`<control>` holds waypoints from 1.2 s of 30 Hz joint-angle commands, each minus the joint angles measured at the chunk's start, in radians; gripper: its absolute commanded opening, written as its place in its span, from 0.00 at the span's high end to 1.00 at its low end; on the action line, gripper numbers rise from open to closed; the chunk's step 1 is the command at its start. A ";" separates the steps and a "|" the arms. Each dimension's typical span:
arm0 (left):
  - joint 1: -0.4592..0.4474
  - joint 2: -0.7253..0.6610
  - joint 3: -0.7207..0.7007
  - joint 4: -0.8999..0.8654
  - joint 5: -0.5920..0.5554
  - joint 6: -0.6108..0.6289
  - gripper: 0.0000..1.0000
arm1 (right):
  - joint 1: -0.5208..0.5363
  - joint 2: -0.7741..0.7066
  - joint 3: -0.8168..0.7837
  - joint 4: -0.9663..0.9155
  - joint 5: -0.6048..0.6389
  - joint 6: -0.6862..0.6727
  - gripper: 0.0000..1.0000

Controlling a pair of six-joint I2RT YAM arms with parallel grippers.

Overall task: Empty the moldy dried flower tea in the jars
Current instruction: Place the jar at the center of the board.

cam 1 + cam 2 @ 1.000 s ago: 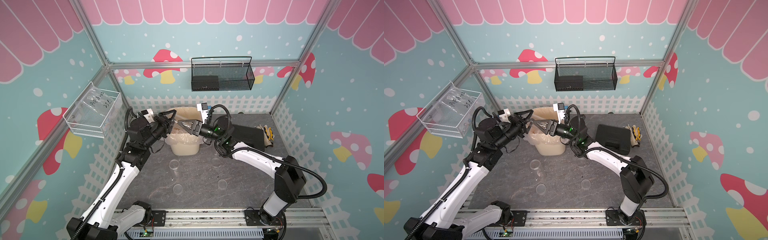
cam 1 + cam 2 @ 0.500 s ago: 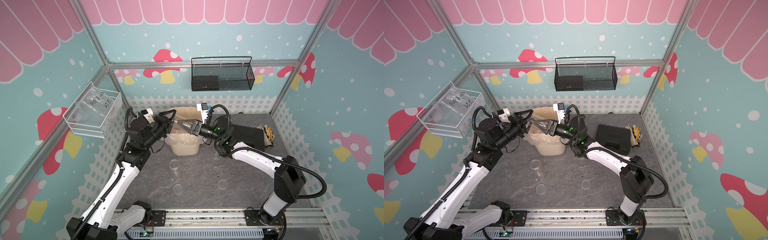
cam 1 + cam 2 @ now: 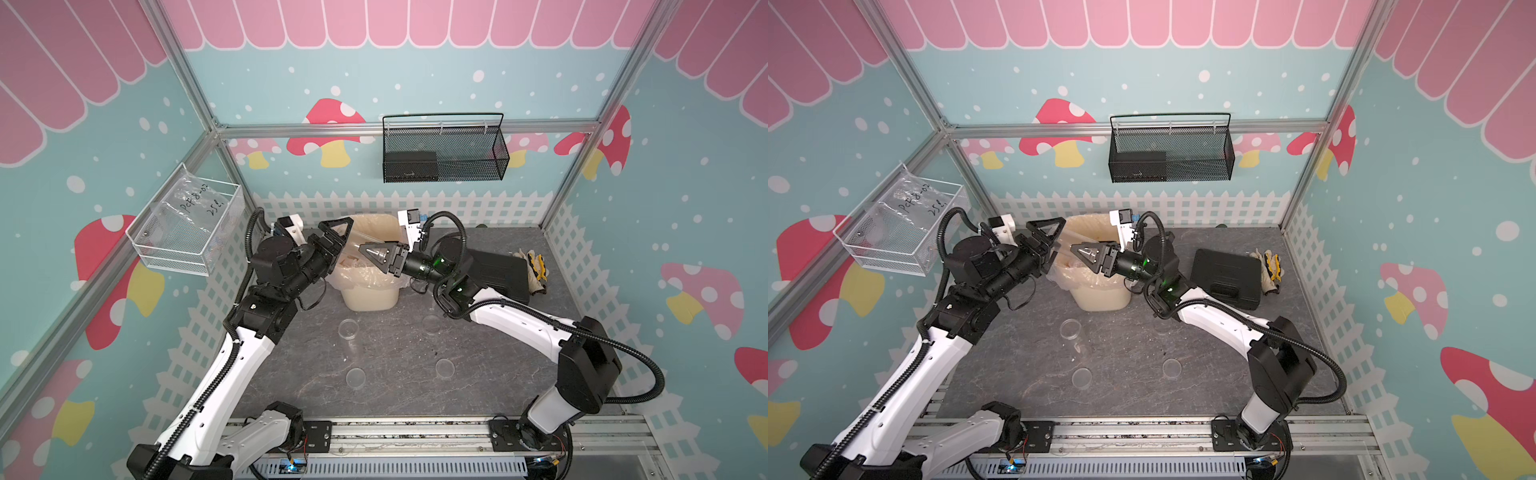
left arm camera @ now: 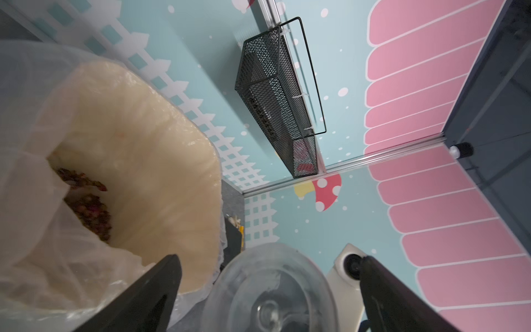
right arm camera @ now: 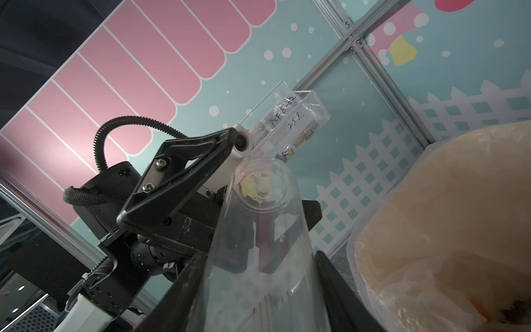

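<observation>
Right gripper [image 5: 258,290]: black fingers clamped partway closed on the smooth wall of the jar [image 5: 260,218].
Left gripper [image 4: 268,258]: spread wide, gripping nothing; its fingers flank the jar's round base without touching.
Jar shape: clear plastic cylinder, held sideways over the cream bin [image 3: 370,297].
Tea [image 4: 89,207]: crumbly reddish-brown bits on the crinkled liner [image 4: 43,258] inside the bin.

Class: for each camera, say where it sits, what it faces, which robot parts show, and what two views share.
Top views: high in front, looking down at the table; both arms show.
Left wrist: on the left arm, facing the cream bin; open left end effector flanks the jar.
Right wrist: on the right arm, facing the left end effector; right end effector grips the jar.
Shared: both wrist views show jar and bin.
</observation>
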 commanded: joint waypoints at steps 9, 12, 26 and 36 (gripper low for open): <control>-0.173 -0.137 0.093 -0.363 -0.327 0.596 0.00 | 0.007 -0.253 -0.029 -0.402 0.141 -0.350 0.78; -0.239 -0.178 0.048 -0.370 -0.358 0.666 0.00 | 0.007 -0.322 -0.039 -0.539 0.192 -0.433 0.79; -0.307 -0.315 -0.200 -0.296 -0.179 0.944 0.00 | 0.008 -0.496 0.022 -1.286 0.386 -0.643 0.79; -0.306 -0.405 -0.273 -0.282 -0.131 0.967 0.00 | 0.007 -0.422 -0.001 -1.583 0.482 -0.672 0.79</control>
